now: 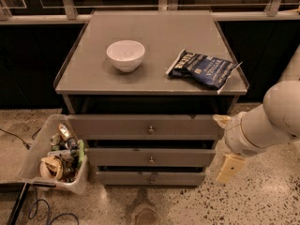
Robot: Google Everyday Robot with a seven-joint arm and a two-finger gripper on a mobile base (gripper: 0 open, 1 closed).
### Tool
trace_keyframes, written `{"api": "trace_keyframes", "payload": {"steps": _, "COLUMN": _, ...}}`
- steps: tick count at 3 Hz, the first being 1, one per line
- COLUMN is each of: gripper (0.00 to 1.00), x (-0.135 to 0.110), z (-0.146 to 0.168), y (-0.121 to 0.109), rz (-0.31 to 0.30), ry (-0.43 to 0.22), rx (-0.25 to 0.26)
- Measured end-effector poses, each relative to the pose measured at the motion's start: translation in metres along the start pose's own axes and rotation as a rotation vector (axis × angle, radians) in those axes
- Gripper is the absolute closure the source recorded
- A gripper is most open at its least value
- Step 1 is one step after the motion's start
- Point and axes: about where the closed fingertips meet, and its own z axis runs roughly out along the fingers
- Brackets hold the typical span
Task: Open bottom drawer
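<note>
Grey three-drawer cabinet [150,74] fills the centre. Gripper [227,150] at four o'clock beside its right edge; fully open. Bottom drawer [122,178] shut at six o'clock. Likely best: centre on its knob [151,178], pull straight.

- Slim grey flat-fronted bottom drawer [122,178], small round metal knob [151,177]: closed, lowest of three.
- Cream two-finger gripper [225,144] on thick white arm [281,111]: just right of the drawer fronts (level with the wider grey middle drawer [117,157]), fingers spread apart.
- Round white ceramic bowl [125,55] and crinkled dark blue snack bag [201,69]: well apart on flat grey cabinet top [154,27].
</note>
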Motion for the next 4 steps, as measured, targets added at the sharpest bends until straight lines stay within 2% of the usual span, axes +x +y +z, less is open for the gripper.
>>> {"api": "trace_keyframes", "payload": {"steps": 1, "gripper": 0.0, "x": -0.009, "z": 0.02, "y": 0.009, "rz": -0.019, "ry": 0.016, "rx": -0.021}}
{"api": "trace_keyframes", "payload": {"steps": 2, "gripper": 0.0, "x": -0.014, "z": 0.069, "y": 0.016, "rz": -0.03, "ry": -0.026, "rx": -0.082}}
{"api": "trace_keyframes", "payload": {"steps": 3, "gripper": 0.0, "x": 0.004, "z": 0.13, "y": 0.028, "rz": -0.006, "ry": -0.106, "rx": -0.153}}
{"api": "trace_keyframes", "payload": {"steps": 4, "gripper": 0.0, "x": 0.02, "z": 0.179, "y": 0.041, "rz": 0.013, "ry": -0.223, "rx": -0.203}}
